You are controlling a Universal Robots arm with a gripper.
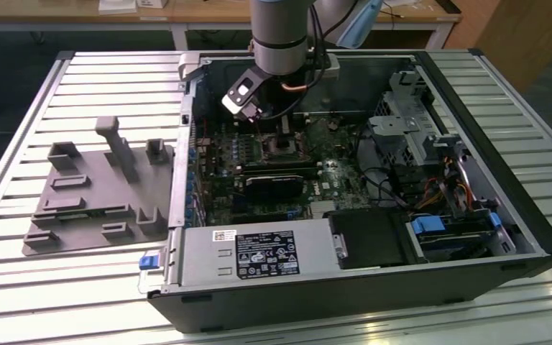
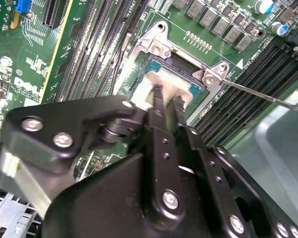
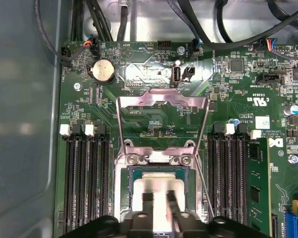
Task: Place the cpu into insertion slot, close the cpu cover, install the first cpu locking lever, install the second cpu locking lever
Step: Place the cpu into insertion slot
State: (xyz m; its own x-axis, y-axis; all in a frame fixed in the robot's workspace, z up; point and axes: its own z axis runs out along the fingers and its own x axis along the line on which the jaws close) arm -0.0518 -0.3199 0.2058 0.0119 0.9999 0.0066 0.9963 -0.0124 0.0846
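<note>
The cpu (image 3: 161, 181) lies inside the square of the insertion slot (image 3: 120, 198). Its silvery top is bright and smeared by glare, with a teal edge showing round it. Whether it sits fully down is hard to make out. The black body of the gripper (image 3: 160, 196) cuts off the near half of the chip and the slot. Its jaws are narrow, only a little apart, with their tips over the chip's top and a strip of bright metal showing between them. They reach neither edge of the chip, and contact cannot be judged.

The cpu cover (image 3: 134, 100), a thin grey metal frame with a large window, is swung open and away from the slot on its hinge, with green motherboard (image 3: 159, 131) showing through it. A thin wire locking lever (image 2: 268, 98) slants out from the slot's corner, unlatched. Long dark memory slots (image 3: 84, 183) flank the socket, with a round coin battery (image 3: 103, 71) and black cables (image 3: 228, 44) beyond the cover.

In the exterior view the arm (image 1: 281, 36) reaches down into the open computer case (image 1: 353, 302), which lies on a slatted metal tabletop (image 1: 55, 302). A black card (image 1: 276, 188) lies just beside the socket area, and a grey moulded fixture (image 1: 94, 201) sits toward the exterior view's left.
</note>
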